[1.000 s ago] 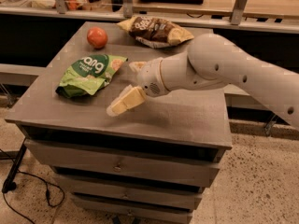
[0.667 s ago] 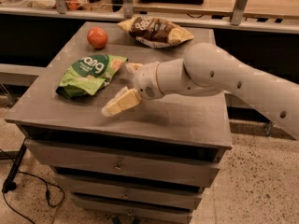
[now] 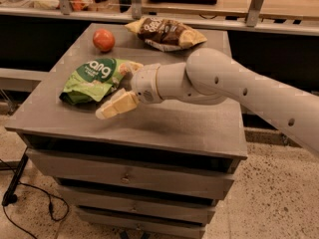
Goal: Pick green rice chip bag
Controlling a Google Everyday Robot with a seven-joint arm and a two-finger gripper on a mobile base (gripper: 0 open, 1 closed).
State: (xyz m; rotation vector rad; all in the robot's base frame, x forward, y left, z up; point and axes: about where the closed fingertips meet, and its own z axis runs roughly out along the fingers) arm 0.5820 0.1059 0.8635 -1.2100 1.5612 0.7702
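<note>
The green rice chip bag (image 3: 91, 79) lies flat on the left half of the grey cabinet top (image 3: 164, 123). It is light green with a dark green round patch and white lettering. My gripper (image 3: 122, 87) is at the bag's right edge, just above the surface. It is open, with the near finger (image 3: 116, 106) in front of the bag's lower right corner and the far finger (image 3: 130, 67) at its upper right corner. The white arm reaches in from the right.
A red apple (image 3: 103, 40) sits at the back left of the top. A brown-and-yellow snack bag (image 3: 166, 32) lies at the back middle. Drawers (image 3: 129, 176) run below the top. A wooden counter with metal posts (image 3: 257, 4) stands behind.
The arm has moved left, bringing the open gripper closer to the green bag's right edge. The bag, apple and brown bag have not moved.
</note>
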